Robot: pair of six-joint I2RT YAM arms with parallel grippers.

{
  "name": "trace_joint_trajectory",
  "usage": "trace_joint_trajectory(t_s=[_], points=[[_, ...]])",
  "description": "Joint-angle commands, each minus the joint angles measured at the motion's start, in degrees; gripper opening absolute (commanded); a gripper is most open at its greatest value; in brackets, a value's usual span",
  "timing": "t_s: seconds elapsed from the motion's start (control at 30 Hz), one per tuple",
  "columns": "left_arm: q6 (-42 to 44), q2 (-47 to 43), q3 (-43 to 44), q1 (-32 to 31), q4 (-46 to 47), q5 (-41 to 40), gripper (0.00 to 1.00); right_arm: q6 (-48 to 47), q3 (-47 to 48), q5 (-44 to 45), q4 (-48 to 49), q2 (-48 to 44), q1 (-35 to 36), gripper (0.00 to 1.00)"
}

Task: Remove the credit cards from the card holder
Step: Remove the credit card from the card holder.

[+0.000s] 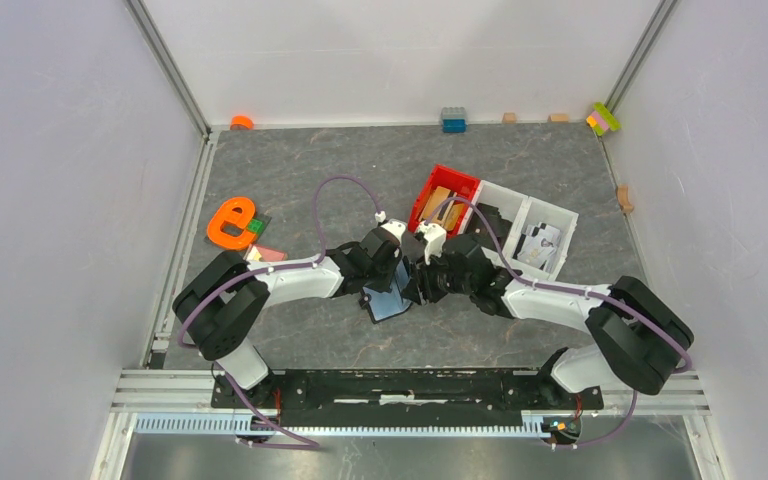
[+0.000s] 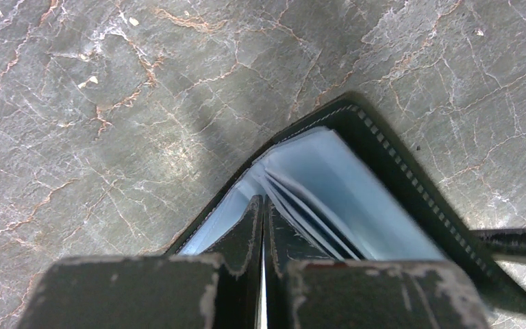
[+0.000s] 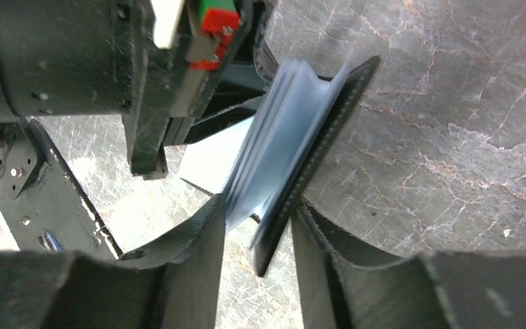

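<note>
The black card holder (image 1: 390, 303) sits open at the table's middle, where both arms meet. In the left wrist view its pale blue-grey leaves (image 2: 356, 192) fan out inside the black stitched cover. My left gripper (image 2: 263, 200) (image 1: 385, 281) is shut, its tips reaching into the fold on a thin inner leaf. In the right wrist view the card holder (image 3: 281, 137) stands tilted up on edge. My right gripper (image 3: 259, 203) (image 1: 418, 285) is open, with the cover's lower corner hanging loose between its fingers. I cannot tell the credit cards from the leaves.
A red bin (image 1: 445, 200) with tan wooden blocks and a white two-part bin (image 1: 532, 232) stand just behind the right arm. An orange letter shape (image 1: 230, 222) and a pinkish flat piece (image 1: 269, 254) lie by the left arm. Small toy bricks (image 1: 453, 120) line the back wall.
</note>
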Motion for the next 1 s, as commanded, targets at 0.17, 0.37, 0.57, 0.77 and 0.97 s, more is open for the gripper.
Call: trace_joint_trajectory(t_s=[0.17, 0.37, 0.57, 0.77, 0.97], points=[[2.0, 0.8, 0.6, -0.1, -2.3, 0.0, 0.02, -3.3, 4.1, 10.2, -8.2, -0.8, 1.6, 0.36], [2.0, 0.8, 0.6, -0.1, -2.4, 0.0, 0.02, -3.6, 4.9, 11.0, -9.5, -0.2, 1.8, 0.30], [2.0, 0.9, 0.6, -0.1, -2.4, 0.0, 0.02, -3.0, 4.2, 3.8, -5.7, 0.5, 1.8, 0.41], [2.0, 0.8, 0.6, -0.1, -2.4, 0.0, 0.02, -2.4, 3.6, -1.3, -2.6, 1.6, 1.8, 0.46], [1.7, -0.2, 0.3, -0.1, -2.4, -0.1, 0.02, -2.2, 4.3, -1.1, -3.2, 3.2, 1.8, 0.26]])
